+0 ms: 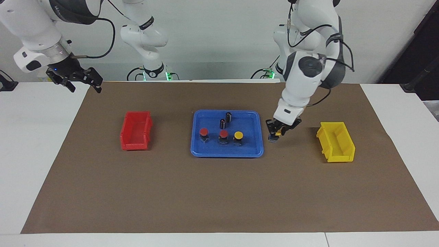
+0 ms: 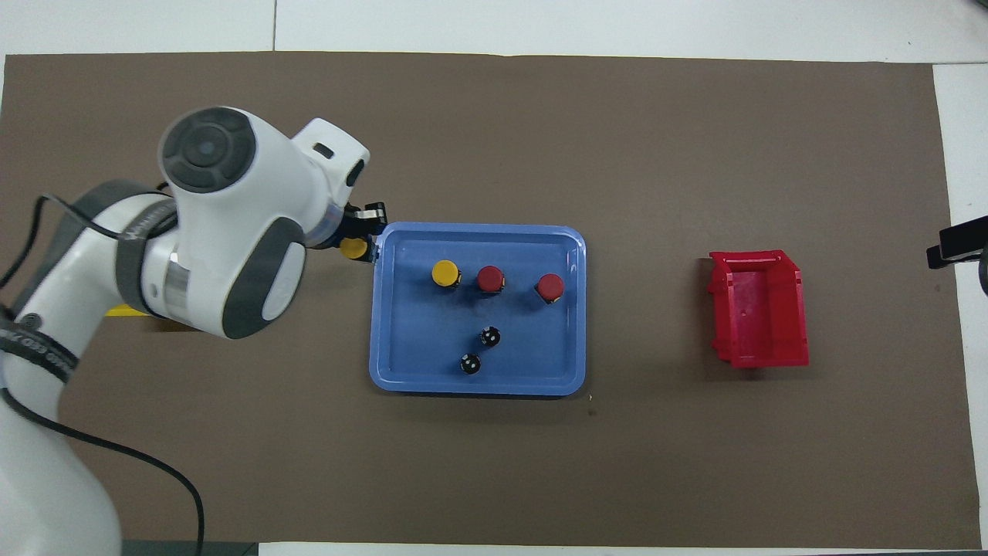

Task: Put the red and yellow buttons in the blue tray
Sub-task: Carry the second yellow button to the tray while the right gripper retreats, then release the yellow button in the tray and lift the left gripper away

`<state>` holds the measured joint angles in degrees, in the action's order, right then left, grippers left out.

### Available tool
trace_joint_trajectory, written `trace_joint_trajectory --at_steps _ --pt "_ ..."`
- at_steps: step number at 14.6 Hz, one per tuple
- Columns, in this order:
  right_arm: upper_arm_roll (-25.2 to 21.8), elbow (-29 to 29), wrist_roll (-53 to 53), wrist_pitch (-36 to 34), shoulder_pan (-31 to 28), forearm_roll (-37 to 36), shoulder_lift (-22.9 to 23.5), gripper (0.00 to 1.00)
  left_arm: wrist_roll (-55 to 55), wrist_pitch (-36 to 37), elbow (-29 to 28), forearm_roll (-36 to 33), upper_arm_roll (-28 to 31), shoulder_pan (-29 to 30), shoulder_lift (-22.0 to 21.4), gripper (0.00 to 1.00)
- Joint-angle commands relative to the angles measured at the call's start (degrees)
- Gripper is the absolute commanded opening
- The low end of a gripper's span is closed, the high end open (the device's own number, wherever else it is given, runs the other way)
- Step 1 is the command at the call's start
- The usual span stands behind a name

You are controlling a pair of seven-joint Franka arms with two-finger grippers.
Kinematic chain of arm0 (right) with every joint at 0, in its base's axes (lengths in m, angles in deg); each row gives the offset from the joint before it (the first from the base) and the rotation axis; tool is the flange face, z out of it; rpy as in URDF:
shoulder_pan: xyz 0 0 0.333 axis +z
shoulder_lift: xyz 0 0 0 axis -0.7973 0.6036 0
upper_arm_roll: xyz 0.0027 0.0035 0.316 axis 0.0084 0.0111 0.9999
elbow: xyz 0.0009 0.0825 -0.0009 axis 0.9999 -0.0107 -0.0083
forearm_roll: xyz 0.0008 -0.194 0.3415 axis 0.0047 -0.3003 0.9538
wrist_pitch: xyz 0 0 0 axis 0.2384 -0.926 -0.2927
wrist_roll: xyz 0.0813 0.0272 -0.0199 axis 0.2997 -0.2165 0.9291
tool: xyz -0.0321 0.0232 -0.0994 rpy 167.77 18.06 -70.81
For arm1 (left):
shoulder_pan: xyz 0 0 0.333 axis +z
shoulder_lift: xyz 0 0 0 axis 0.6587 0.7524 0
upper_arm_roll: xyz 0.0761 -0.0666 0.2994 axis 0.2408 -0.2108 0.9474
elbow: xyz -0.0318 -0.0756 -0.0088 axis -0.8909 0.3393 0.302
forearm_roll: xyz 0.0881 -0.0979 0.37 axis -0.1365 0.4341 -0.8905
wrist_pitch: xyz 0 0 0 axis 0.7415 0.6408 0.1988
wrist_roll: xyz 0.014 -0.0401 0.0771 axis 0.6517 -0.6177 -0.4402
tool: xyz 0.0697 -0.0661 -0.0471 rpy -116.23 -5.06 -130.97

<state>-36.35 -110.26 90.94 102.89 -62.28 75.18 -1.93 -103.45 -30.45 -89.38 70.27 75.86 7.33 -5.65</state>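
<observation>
Sitting in the blue tray (image 1: 260, 137) already are two red buttons (image 1: 203, 132) and one yellow button (image 1: 238, 135); the last yellow button (image 1: 278, 133) is clamped in the left gripper (image 1: 277, 134) just beside the tray, toward the yellow bin (image 1: 336, 142); the right gripper (image 1: 84, 79) waits raised, fingers apart; one placement seems left

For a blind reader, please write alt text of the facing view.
The left gripper holds a yellow button beside the blue tray, which holds two red buttons, one yellow. The right gripper waits, raised.
</observation>
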Motion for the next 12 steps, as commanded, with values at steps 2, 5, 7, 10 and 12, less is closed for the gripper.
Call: trace_joint_trajectory --at_steps 2,5,7,10,12 --pt "1.0 -2.0 0.5 1.3 -0.3 -0.2 -1.8 1.00 -3.3 -3.1 -3.1 0.9 1.1 -3.8 -0.5 0.01" --pt "1.0 -1.9 0.6 2.5 -0.3 -0.3 -1.7 1.00 -4.7 -6.7 -5.6 0.9 1.2 -5.3 -0.1 0.01" --pt "1.0 -2.0 0.7 2.7 -0.4 -0.3 -1.7 1.00 -4.5 -7.9 -6.4 0.9 1.2 -5.3 1.0 0.01" --pt "1.0 -2.0 0.7 2.7 -0.4 -0.3 -1.7 1.00 -4.5 -7.5 -6.4 0.8 1.4 -5.0 1.0 0.01" --pt "1.1 -2.0 0.7 2.7 -0.3 -0.3 -1.7 1.00 -4.3 -7.4 -6.4 0.6 1.4 -4.5 1.0 0.01"
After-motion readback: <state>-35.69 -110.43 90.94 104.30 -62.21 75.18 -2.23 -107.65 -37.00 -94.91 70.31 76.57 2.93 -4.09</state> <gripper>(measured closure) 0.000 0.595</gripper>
